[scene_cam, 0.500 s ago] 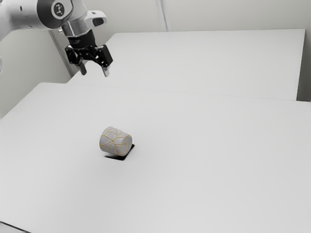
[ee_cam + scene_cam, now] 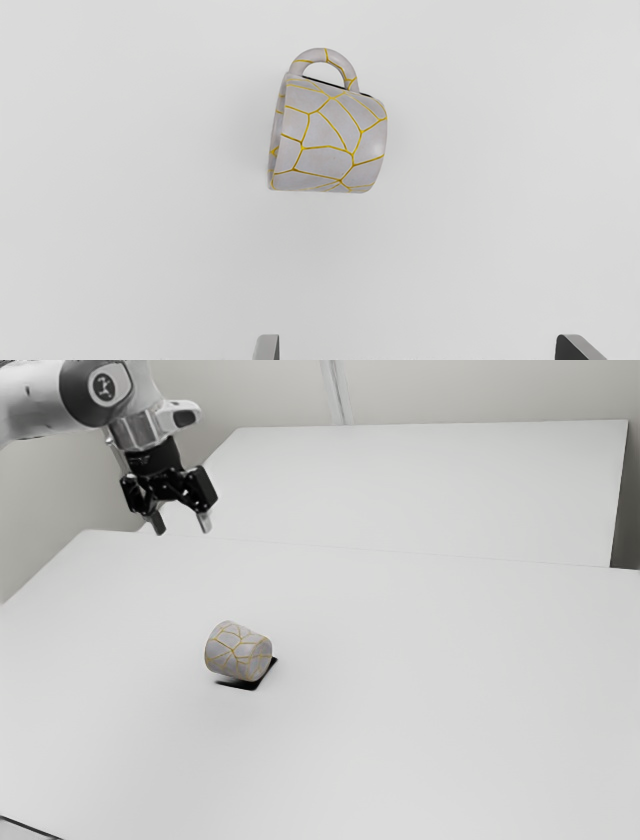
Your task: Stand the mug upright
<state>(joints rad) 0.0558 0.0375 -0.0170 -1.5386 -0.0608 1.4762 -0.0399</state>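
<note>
The mug [image 2: 327, 137] lies on its side on the tabletop [image 2: 430, 700], so it is not standing up the way the job wants, and its handle [image 2: 325, 55] sticks out from the round wall, which may help keep it from rolling away. The gripper [image 2: 182, 529] is up in the air, well apart from the mug, with its two fingers spread wide and nothing between them, probably so the mug can fit in the gap when it gets picked up and tipped onto its bottom.
</note>
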